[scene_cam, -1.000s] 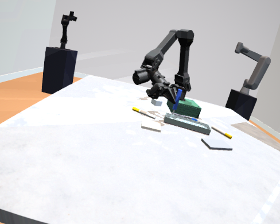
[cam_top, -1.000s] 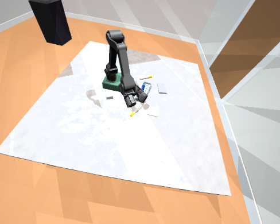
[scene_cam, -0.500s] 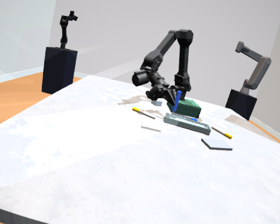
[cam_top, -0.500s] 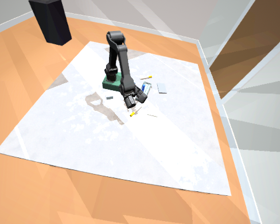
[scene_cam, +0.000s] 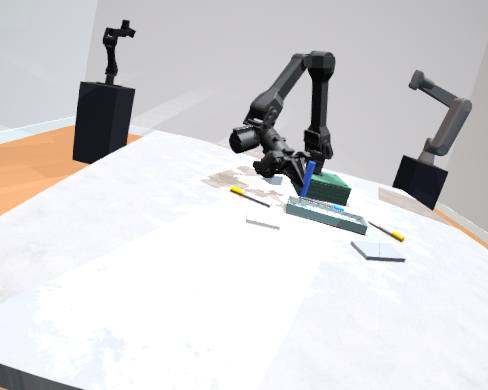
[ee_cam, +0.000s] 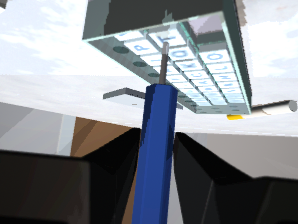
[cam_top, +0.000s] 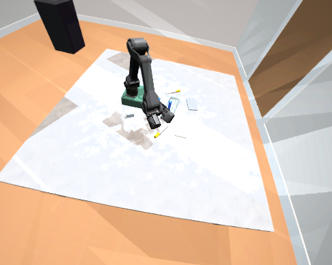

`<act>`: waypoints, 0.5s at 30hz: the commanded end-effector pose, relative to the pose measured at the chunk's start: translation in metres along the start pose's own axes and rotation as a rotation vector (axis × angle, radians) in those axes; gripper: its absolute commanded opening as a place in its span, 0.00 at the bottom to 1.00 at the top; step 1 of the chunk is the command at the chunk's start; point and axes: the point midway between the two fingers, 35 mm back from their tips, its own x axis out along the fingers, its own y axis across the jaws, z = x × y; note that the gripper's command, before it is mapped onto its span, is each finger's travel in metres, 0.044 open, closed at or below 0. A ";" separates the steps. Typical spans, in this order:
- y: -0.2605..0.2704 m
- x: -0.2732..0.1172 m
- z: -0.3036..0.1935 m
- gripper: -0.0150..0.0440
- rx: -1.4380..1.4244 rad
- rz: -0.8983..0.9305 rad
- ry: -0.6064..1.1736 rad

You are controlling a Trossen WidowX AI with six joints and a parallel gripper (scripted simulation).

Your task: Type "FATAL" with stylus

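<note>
My gripper (scene_cam: 296,172) is shut on a blue stylus (scene_cam: 307,179), which also shows in the wrist view (ee_cam: 156,150) and in the top view (cam_top: 169,104). The stylus points down with its thin grey tip (ee_cam: 164,60) over the left end of the teal keyboard (scene_cam: 326,214). In the wrist view the tip lies over the white keys (ee_cam: 175,52) near the keyboard's end; I cannot tell if it touches a key. The keyboard shows in the top view (cam_top: 173,103) beside the arm's green base (cam_top: 133,96).
Two yellow-handled tools lie on the desk (scene_cam: 249,196) (scene_cam: 385,234). Flat white and grey pads lie near the keyboard (scene_cam: 263,220) (scene_cam: 378,250). A small grey block (cam_top: 129,115) sits left of the arm. Black pedestals with other arms stand around (scene_cam: 102,121) (scene_cam: 421,181).
</note>
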 end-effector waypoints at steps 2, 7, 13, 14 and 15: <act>0.000 0.001 0.002 0.39 0.001 0.001 0.003; 0.000 0.002 0.004 0.39 0.001 0.001 0.003; 0.000 0.003 0.004 0.39 0.001 0.001 0.003; 0.000 0.003 0.004 0.39 0.001 0.001 0.003; 0.000 0.003 0.004 0.39 0.001 0.001 0.003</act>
